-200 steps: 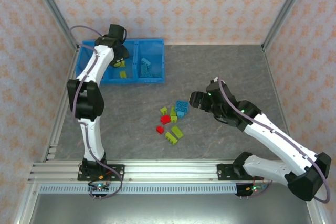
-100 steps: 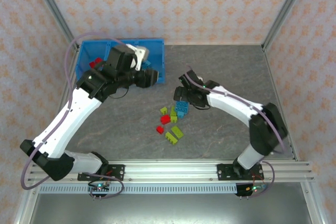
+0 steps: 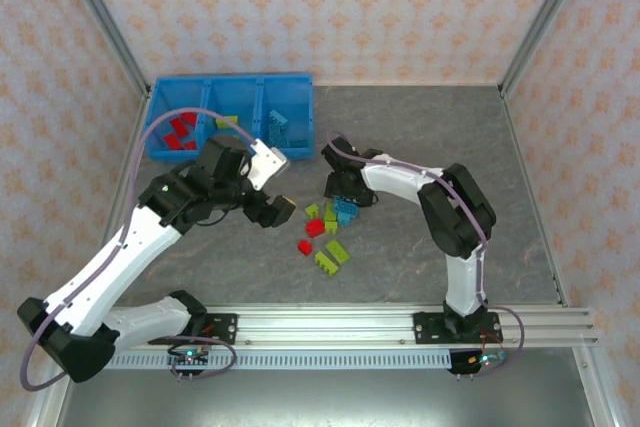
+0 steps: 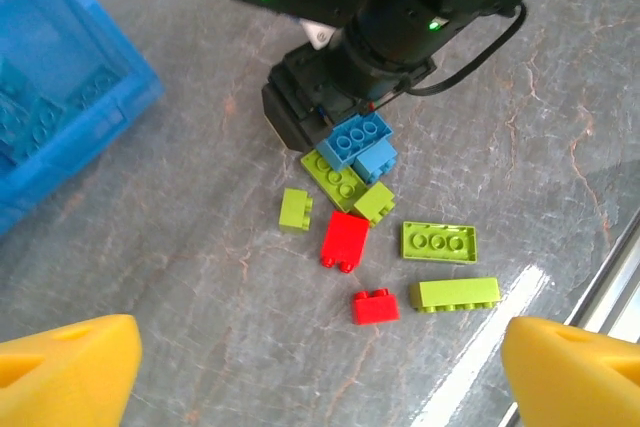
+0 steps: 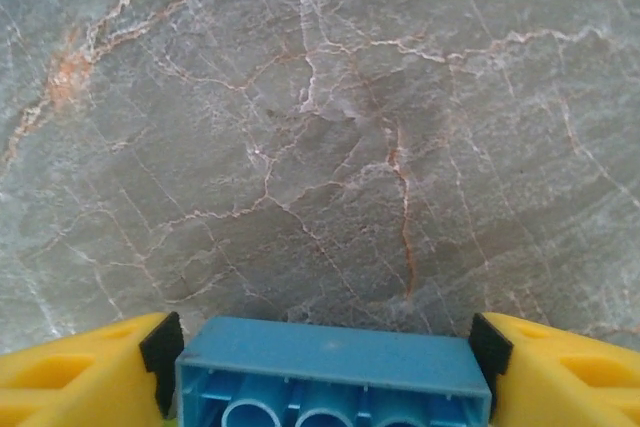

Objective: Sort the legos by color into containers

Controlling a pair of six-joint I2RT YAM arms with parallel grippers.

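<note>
Jaws, right gripper (image 3: 340,192): closed on the ends of a small light blue studded plastic brick (image 5: 330,367).
Jaws, left gripper (image 4: 320,367): wide apart, empty, above the loose bricks.
Risk: the touching lime green plastic brick (image 4: 333,175) could drag along, and my arms crowd each other.
Bright blue divided plastic bin (image 3: 300,82): behind the left gripper.

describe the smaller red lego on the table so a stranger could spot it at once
On the grey table, find the loose pile of legos in front of the blue bin. On the pile's side nearest the arm bases, a small red brick lies just left of a long lime brick. It is shorter than the other red brick, which lies deeper in the pile.
</note>
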